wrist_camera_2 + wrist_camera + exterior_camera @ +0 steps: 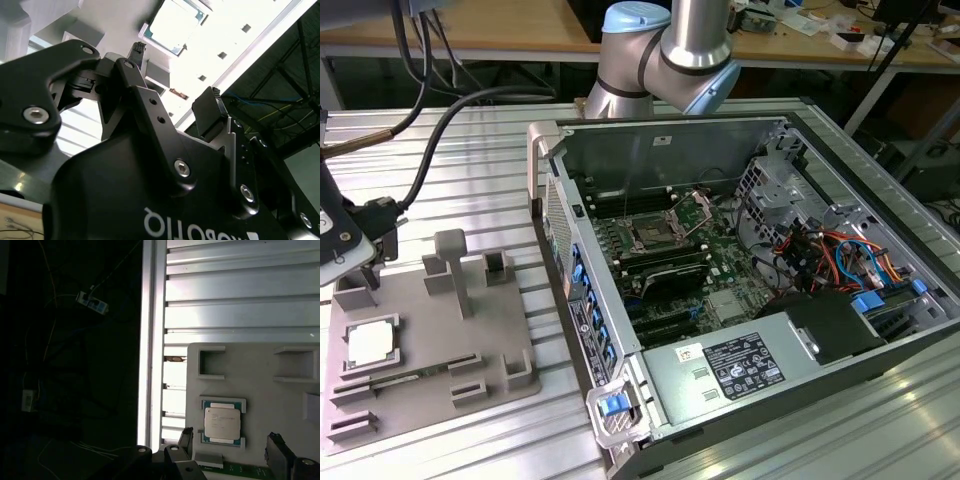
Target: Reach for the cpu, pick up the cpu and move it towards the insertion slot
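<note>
The cpu (370, 343) is a small silvery square chip lying flat in its seat on the grey plastic tray (430, 330), at the exterior view's left. It also shows in both wrist views as the cpu (221, 421) and the cpu (175, 25). My gripper (231, 446) hangs above it, open, with one dark finger on each side of the chip and nothing held. In the exterior view the gripper (362, 272) sits at the far left edge, just over the tray. The insertion slot (650, 235) is the silver-framed socket on the green motherboard inside the open computer case.
The tray carries several raised grey blocks (450, 265) around the chip. The open case (740, 350) with cables and a drive cage fills the exterior view's right. The arm's base (660, 60) stands behind the case. A ribbed metal table (240, 295) ends at an edge rail (152, 340).
</note>
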`<state>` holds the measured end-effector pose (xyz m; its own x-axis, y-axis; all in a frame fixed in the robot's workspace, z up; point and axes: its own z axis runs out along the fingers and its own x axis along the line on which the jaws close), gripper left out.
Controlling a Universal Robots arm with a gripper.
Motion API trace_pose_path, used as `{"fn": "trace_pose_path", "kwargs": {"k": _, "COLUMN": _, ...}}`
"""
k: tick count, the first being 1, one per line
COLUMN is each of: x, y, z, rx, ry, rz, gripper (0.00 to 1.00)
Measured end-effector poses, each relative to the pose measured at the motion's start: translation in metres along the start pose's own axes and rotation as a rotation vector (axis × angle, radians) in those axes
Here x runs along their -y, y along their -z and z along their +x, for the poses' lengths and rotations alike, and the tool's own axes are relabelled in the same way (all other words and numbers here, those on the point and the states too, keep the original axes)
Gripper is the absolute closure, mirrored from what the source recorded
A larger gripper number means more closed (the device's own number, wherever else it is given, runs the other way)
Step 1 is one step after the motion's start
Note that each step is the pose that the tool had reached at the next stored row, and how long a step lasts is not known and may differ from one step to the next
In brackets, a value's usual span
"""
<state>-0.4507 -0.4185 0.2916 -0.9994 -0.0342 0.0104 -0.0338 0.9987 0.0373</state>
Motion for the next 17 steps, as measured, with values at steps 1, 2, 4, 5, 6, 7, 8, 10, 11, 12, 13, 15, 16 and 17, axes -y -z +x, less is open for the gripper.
{"fn": "trace_pose_path", "kwargs": {"k": 1, "x": 0.0000, "y": -0.0004, "z": 0.0000, "rx": -0.0001, "ry": 0.000, "rz": 0.0000, "gripper": 0.33}}
{"fn": "trace_pose_path", "kwargs": {"k": 2, "x": 0.0001, "y": -0.0010, "z": 0.0000, "rx": 0.0001, "ry": 0.000, "rz": 0.0000, "gripper": 0.33}}
{"fn": "trace_pose_path", "kwargs": {"k": 4, "x": 0.0003, "y": -0.0050, "z": -0.0001, "rx": 0.0000, "ry": 0.000, "rz": 0.0001, "gripper": 0.33}}
{"fn": "trace_pose_path", "kwargs": {"k": 5, "x": 0.0003, "y": -0.0056, "z": -0.0001, "rx": 0.0000, "ry": 0.000, "rz": 0.0000, "gripper": 0.33}}
{"fn": "trace_pose_path", "kwargs": {"k": 6, "x": 0.0003, "y": -0.0058, "z": -0.0001, "rx": -0.0001, "ry": 0.000, "rz": 0.0000, "gripper": 0.33}}
{"fn": "trace_pose_path", "kwargs": {"k": 7, "x": 0.0004, "y": -0.0061, "z": -0.0001, "rx": 0.0000, "ry": 0.000, "rz": 0.0000, "gripper": 0.33}}
{"fn": "trace_pose_path", "kwargs": {"k": 8, "x": 0.0003, "y": -0.0063, "z": -0.0001, "rx": 0.0000, "ry": 0.000, "rz": 0.0000, "gripper": 0.33}}
{"fn": "trace_pose_path", "kwargs": {"k": 10, "x": 0.0004, "y": -0.0069, "z": -0.0001, "rx": 0.0000, "ry": 0.000, "rz": 0.0000, "gripper": 0.33}}
{"fn": "trace_pose_path", "kwargs": {"k": 11, "x": 0.0004, "y": -0.0072, "z": -0.0001, "rx": 0.0000, "ry": 0.000, "rz": 0.0000, "gripper": 0.33}}
{"fn": "trace_pose_path", "kwargs": {"k": 12, "x": 0.0004, "y": -0.0076, "z": -0.0001, "rx": 0.0000, "ry": 0.000, "rz": 0.0001, "gripper": 0.33}}
{"fn": "trace_pose_path", "kwargs": {"k": 13, "x": 0.0004, "y": -0.0080, "z": -0.0001, "rx": 0.0000, "ry": 0.000, "rz": 0.0001, "gripper": 0.33}}
{"fn": "trace_pose_path", "kwargs": {"k": 15, "x": 0.0005, "y": -0.0088, "z": -0.0001, "rx": 0.0001, "ry": 0.000, "rz": 0.0000, "gripper": 0.33}}
{"fn": "trace_pose_path", "kwargs": {"k": 16, "x": 0.0005, "y": -0.0091, "z": -0.0001, "rx": 0.0001, "ry": 0.000, "rz": 0.0000, "gripper": 0.33}}
{"fn": "trace_pose_path", "kwargs": {"k": 17, "x": 0.0005, "y": -0.0094, "z": -0.0001, "rx": -0.0001, "ry": 0.000, "rz": 0.0001, "gripper": 0.33}}
